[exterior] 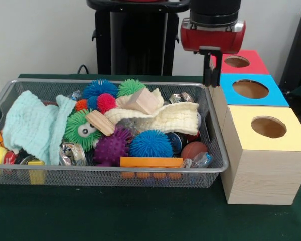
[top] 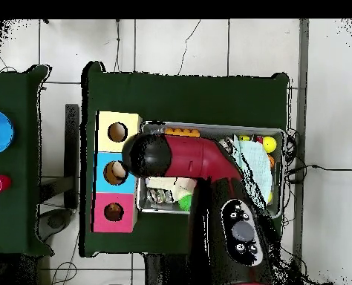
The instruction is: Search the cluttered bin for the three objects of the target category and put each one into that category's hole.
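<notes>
The wire mesh bin (exterior: 115,170) lies across the table, full of clutter; it also shows in the overhead view (top: 280,135). No striped orange animal or pale yellow duck shows clearly; they are hidden among the clutter. The red-topped box (exterior: 256,64) with its round hole (exterior: 237,62) stands farthest back in a row of three boxes, right of the bin. My gripper (exterior: 209,80) hangs above the bin's right end, close beside the red and blue boxes, with nothing seen in it. In the overhead view my arm (top: 209,159) covers the gripper.
The blue-topped box (exterior: 276,98) and yellow-topped box (exterior: 291,140) stand in front of the red one. The bin holds a green googly-eyed spiky ball (exterior: 80,128), other spiky balls, a pale teal cloth (exterior: 32,125), a cream cloth (exterior: 165,118), wooden blocks (exterior: 143,102) and an orange bar (exterior: 150,161).
</notes>
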`<action>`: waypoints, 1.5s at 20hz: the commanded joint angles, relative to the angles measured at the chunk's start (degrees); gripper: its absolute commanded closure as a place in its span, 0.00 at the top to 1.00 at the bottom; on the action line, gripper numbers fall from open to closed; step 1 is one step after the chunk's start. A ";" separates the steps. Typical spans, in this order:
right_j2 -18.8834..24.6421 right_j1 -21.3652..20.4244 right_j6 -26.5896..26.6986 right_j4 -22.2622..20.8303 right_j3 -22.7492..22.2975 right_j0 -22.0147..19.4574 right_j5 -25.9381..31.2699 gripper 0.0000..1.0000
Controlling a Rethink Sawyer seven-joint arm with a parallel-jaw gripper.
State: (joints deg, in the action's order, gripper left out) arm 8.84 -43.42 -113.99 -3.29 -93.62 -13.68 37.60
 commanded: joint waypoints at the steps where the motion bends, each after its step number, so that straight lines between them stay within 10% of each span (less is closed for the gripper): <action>1: 8.98 4.48 16.48 -9.16 0.88 -7.21 -4.67 0.00; 19: 22.78 8.53 27.09 -24.10 5.75 -21.09 2.26 0.00; 30: 24.42 8.59 26.31 -26.23 5.66 -23.00 4.43 0.00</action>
State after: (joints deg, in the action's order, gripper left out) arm 28.51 -36.20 -103.07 -26.03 -89.57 -35.83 35.52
